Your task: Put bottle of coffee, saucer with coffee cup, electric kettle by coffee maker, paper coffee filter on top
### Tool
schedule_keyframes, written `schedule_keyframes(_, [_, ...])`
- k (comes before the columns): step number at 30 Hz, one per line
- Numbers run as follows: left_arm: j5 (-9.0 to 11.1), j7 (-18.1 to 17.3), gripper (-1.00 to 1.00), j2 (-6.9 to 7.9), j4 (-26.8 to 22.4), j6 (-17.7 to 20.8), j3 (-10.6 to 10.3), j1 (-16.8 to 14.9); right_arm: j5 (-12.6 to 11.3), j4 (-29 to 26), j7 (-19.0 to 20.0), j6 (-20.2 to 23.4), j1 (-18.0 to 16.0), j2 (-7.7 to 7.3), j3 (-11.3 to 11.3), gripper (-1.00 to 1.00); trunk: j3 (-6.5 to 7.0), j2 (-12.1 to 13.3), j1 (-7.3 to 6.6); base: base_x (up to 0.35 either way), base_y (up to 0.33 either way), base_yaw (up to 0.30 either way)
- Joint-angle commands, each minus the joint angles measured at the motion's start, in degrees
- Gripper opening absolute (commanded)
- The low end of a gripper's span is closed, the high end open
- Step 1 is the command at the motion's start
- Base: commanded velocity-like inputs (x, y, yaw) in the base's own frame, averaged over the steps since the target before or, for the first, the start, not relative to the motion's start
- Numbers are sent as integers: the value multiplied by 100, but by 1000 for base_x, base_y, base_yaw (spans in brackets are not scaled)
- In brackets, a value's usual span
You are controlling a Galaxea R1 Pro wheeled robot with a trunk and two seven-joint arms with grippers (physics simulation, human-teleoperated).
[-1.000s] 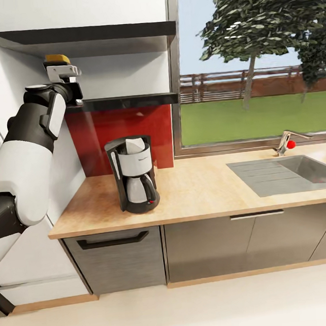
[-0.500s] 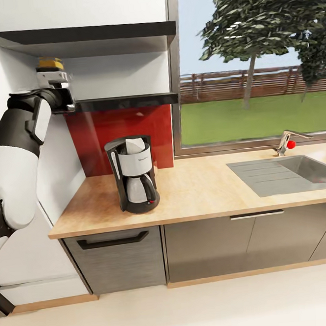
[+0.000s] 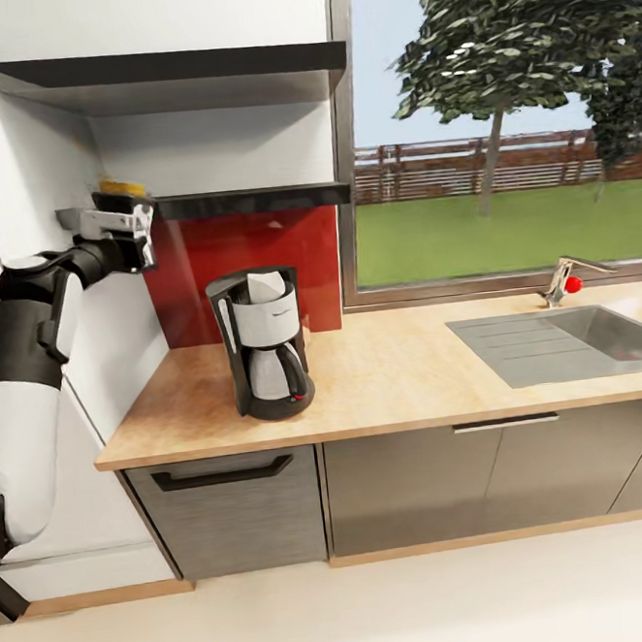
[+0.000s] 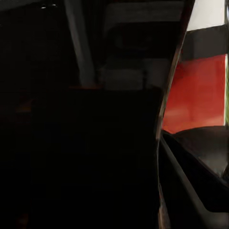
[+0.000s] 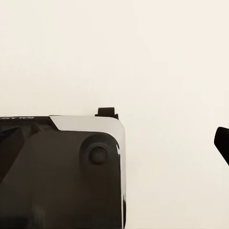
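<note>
The coffee maker (image 3: pixel 262 346) stands on the kitchen countertop (image 3: pixel 394 378) near its left end, in front of the red backsplash. A white paper coffee filter (image 3: pixel 265 287) sits in its open top. Up and to its left, my left gripper (image 3: pixel 127 221) is shut on the bottle of coffee (image 3: pixel 123 188), whose golden lid shows above the fingers. They hang at the left end of the kitchen shelf (image 3: pixel 252 200), level with its edge. In the left wrist view the bottle (image 4: pixel 109 152) is a dark mass close up. A dark fingertip (image 5: pixel 222 142) of my right gripper shows over pale floor.
A steel sink (image 3: pixel 576 338) with a tap (image 3: pixel 563 282) is inset at the counter's right. A thicker black ledge (image 3: pixel 173 76) hangs above the shelf. A white wall panel (image 3: pixel 15 163) stands close behind my left arm. Grey cabinet fronts (image 3: pixel 413 483) run below the worktop.
My left gripper has come down from above the shelf to the level of its left end, carrying the bottle with it. The coffee maker has not moved.
</note>
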Motion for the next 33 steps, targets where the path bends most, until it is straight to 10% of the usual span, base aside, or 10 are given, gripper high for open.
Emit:
schedule_keyframes(1, [-14, -25, -100, 7, -98, 14, 7, 163, 18, 7, 24, -22, -6, 0, -33, 100, -11, -14, 4, 0, 0, 0])
schedule_keyframes(8, [-4, 189, -100, 7, -317, -125, 296, 1400, 18, 8, 24, -22, -6, 2, -33, 100, -11, -14, 4, 0, 0, 0])
schedule_keyframes(16, [45, 631, -100, -122, -168, -1196, 916, 2445, 18, 8, 31, -17, -6, 2, -33, 100, -11, -14, 4, 0, 0, 0])
schedule_keyframes(33, [251, 1077, -100, -380, 902, -2059, 945, 2751, 53, 173, 30, -6, -6, -63, -25, 100, -11, -14, 4, 0, 0, 0])
